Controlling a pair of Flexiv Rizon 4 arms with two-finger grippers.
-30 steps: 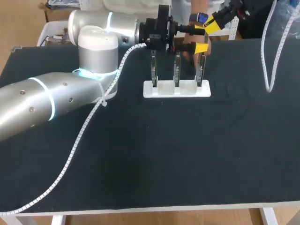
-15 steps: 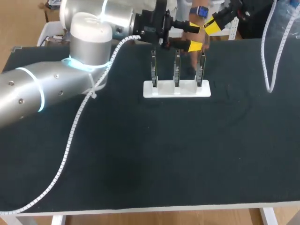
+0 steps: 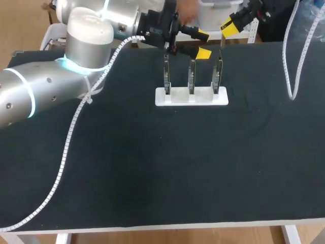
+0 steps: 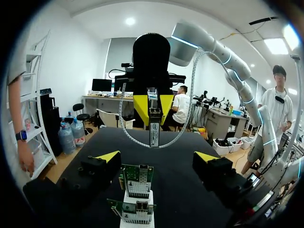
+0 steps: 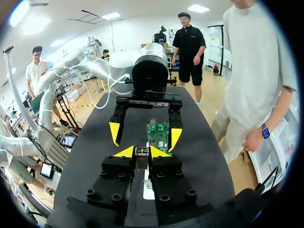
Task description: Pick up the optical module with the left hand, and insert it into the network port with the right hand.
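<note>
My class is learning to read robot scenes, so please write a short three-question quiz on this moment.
1. True or false: the left gripper is shut on the optical module.
2. How many circuit boards are in the white stand? A two, B three, C five.
3. Fill in: the optical module sits between the fingers of the ____ gripper.
Key: 1 false, the left gripper is open; 2 B; 3 the right gripper.

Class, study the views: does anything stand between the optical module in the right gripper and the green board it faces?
Nothing visible lies squarely between. The optical module, held in the right gripper, faces the green board; the open fingers of the left gripper flank that board, one close beside it, so the way looks narrow.
</note>
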